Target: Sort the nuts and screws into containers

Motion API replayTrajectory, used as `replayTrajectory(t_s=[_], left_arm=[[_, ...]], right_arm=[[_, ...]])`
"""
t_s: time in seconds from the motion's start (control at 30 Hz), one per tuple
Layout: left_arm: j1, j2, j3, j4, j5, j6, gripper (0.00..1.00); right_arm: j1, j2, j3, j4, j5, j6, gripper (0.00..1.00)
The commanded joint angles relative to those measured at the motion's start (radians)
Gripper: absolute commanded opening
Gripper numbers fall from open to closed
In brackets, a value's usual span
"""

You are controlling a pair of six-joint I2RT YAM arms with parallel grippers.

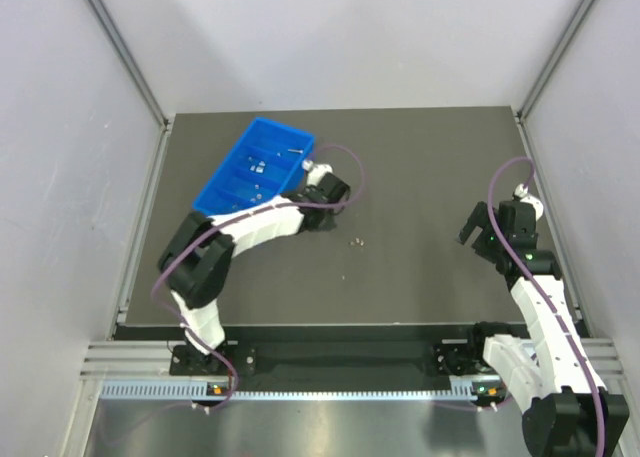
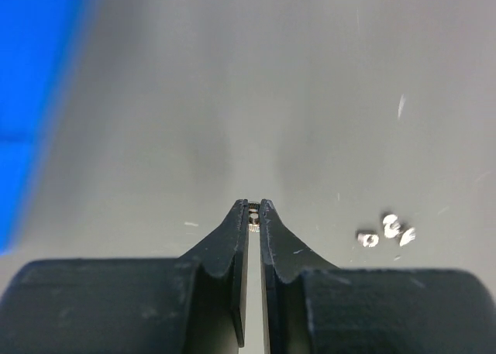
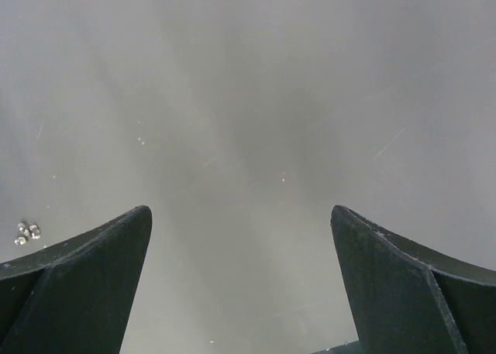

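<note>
**Overhead and wrist views.** The blue four-compartment tray [image 1: 226,165] lies askew at the far left of the dark table [image 1: 430,167]. One long side runs at a slant to the table's left edge and its far corner sits close to the back edge. Silver pieces [image 1: 256,163] lie in its compartments.

The left gripper [image 2: 253,207] stands just beside the tray's right side. Its jaws stand almost together, pinching a small silver fastener [image 2: 253,214] at the very tips; whether it is a screw or a nut cannot be told. A cluster of three nuts [image 2: 391,226] lies on the table near this gripper, to its right and apart from the fingers.

The right gripper [image 3: 240,211] hovers near the table's right edge, jaws wide apart and holding nothing. A broad stretch of bare table separates the two grippers, and the nut cluster lies toward its left end.
</note>
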Motion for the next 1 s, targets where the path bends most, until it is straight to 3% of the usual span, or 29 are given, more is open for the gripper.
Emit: replayTrajectory(t_s=[0.0, 0.27, 0.43, 0.83, 0.97], left_arm=[[0.105, -0.222, -0.004, 0.020, -0.009, -0.022, 0.06], [0.406, -0.474, -0.125, -0.026, -0.081, 0.004, 0.07], [0.533, -0.490, -0.217, -0.006, -0.081, 0.001, 0.07], [0.553, -0.401, -0.262, 0.089, -0.084, 0.013, 0.09], [0.553, -0.392, -0.241, 0.035, -0.077, 0.009, 0.32]], right_arm=[[0.002, -0.002, 0.029, 0.029, 0.011, 0.003, 1.00], [0.002, 0.021, 0.014, 0.058, -0.004, 0.011, 1.00], [0.002, 0.031, 0.014, 0.060, -0.006, 0.008, 1.00], [0.002, 0.020, 0.011, 0.057, -0.003, 0.005, 1.00], [0.002, 0.026, 0.019, 0.052, 0.000, 0.002, 1.00]])
